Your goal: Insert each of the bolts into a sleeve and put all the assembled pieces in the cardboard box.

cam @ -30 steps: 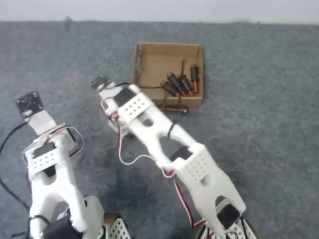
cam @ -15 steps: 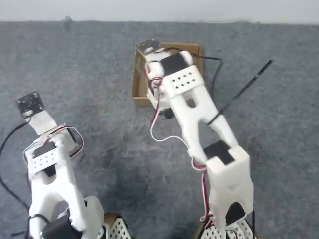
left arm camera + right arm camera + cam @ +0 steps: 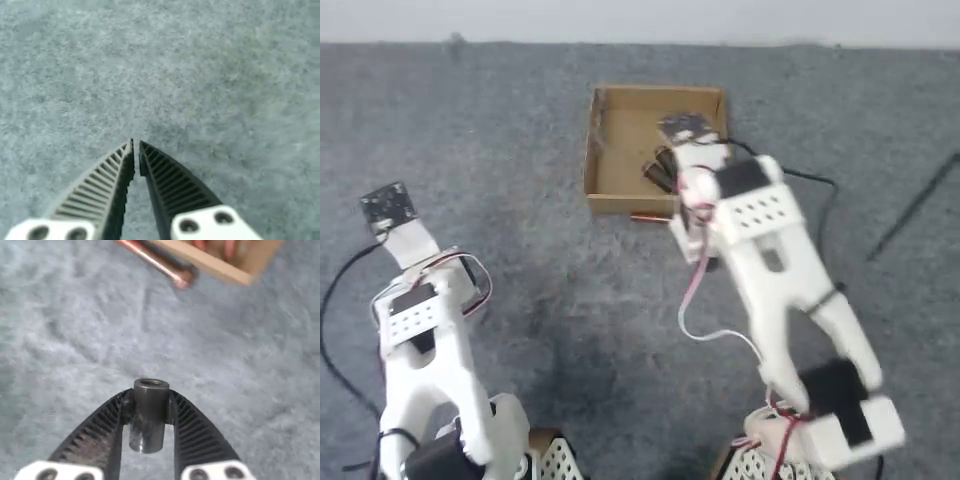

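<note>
The right hand is clamped on a dark sleeve, its open bore showing, over the worktop near the box. A copper bolt lies loose just beside the box's front wall, while assembled pieces sit inside. The step in hand looks like mating the two. Next, the bolt needs lifting and lining up with the bore — the left hand, tips together and empty, sits well away.

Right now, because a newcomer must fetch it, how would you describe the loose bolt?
Find the cardboard box on the grey carpet. Just outside its near wall lies one copper bolt. Unlike the pieces inside the box, it wears no dark sleeve.
</note>
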{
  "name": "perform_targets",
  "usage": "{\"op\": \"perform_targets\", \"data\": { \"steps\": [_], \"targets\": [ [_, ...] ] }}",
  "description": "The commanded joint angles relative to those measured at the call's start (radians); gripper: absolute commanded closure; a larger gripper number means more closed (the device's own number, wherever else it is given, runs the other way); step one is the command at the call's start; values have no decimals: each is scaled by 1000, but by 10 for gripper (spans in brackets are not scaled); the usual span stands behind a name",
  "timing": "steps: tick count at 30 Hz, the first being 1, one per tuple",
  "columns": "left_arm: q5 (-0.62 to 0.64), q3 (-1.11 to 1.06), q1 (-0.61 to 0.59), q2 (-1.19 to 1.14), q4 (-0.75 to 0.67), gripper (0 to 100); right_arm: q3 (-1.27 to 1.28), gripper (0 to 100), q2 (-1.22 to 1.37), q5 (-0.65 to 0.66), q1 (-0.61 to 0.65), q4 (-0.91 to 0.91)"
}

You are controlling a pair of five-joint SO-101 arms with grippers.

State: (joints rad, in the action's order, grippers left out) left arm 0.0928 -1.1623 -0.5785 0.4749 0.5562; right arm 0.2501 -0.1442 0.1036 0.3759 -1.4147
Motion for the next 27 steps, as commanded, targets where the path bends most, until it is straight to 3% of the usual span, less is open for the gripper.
{"op": "perform_targets", "data": {
  "steps": [1, 10, 17, 22, 27],
  "targets": [
    [-28, 36, 5, 6, -20, 987, 147, 992, -160, 25, -105, 91],
    [-51, 36, 38, 8, 17, 987, 474, 992, -384, 26, -328, 242],
    [-97, 47, 61, 15, 72, 987, 738, 992, -561, 109, -555, 340],
    [-284, 79, 172, 15, 175, 987, 918, 992, -725, 110, -645, 418],
    [-365, 88, 295, 15, 195, 987, 1046, 992, -868, 193, -705, 433]
  ]
}}
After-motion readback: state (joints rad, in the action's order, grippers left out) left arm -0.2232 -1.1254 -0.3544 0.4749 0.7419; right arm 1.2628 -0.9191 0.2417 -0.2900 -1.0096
